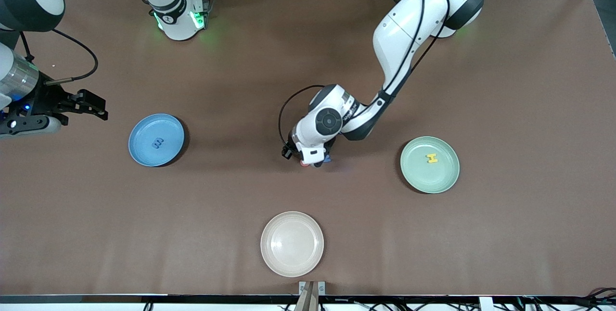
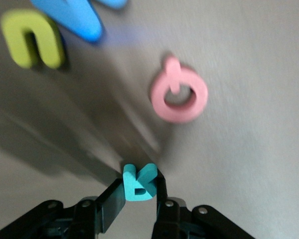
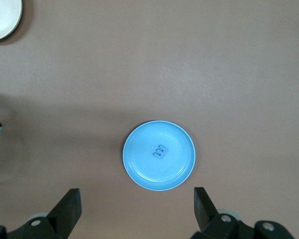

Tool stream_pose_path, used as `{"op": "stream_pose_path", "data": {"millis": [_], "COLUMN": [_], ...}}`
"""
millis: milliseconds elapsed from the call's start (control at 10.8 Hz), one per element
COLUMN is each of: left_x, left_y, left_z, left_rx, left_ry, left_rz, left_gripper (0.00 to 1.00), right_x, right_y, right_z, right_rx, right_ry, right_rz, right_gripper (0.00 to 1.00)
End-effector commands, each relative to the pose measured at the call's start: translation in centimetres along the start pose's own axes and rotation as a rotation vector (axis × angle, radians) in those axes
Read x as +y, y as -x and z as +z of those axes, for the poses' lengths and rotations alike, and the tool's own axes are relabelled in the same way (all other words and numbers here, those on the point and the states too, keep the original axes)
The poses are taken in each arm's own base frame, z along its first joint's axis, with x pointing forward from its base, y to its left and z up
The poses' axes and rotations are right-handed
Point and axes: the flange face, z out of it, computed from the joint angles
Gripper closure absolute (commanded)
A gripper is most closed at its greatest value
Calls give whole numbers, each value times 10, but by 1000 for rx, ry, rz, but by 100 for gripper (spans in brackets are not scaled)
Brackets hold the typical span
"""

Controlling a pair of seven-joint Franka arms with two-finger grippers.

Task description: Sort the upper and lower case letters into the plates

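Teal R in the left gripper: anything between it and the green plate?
A blue letter. The left gripper is shut on the teal R at mid-table; the blue letter lies between it and the green plate, which holds a yellow H.

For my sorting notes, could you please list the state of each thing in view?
Left gripper: fingers shut on the teal letter, at mid-table.
Right gripper: fingers open, empty, above the blue plate.
Blue plate: holds one blue letter.
Green plate: holds one yellow letter.
Cream plate: empty.
Pink letter: flat on the table.
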Motion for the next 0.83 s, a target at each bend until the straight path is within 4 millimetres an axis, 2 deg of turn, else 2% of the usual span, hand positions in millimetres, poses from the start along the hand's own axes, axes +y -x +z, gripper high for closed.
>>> {"op": "stream_pose_path", "data": {"millis": [0,185,278,371,556,741], "left_x": [-1,0,0,-4,-21,-48], "left_y": [-18,-30,-34,-47,-99,-164], "left_z": [-35,-48,-61,-75,-119,-161], "left_rx": [-10,-12,-16,-28,-97,-185], "left_ry": [-88,-113,-134,-193,-287,-324], "left_rz": [26,29,59,134,258,348], "left_gripper": [91,91,91,91,91,91], "right_x": [-6,-8,-10,-16,-28,-30], "right_y": [-2,-2,-2,-3,-4,-4], "right_z": [-2,-2,-2,-1,-1,-1], "right_rx": [3,3,3,2,2,3], "right_ry": [-25,-24,-25,-26,-25,-26], "right_rz": [-17,-22,-24,-34,-44,-49], "right_gripper": [0,0,0,0,0,0]}}
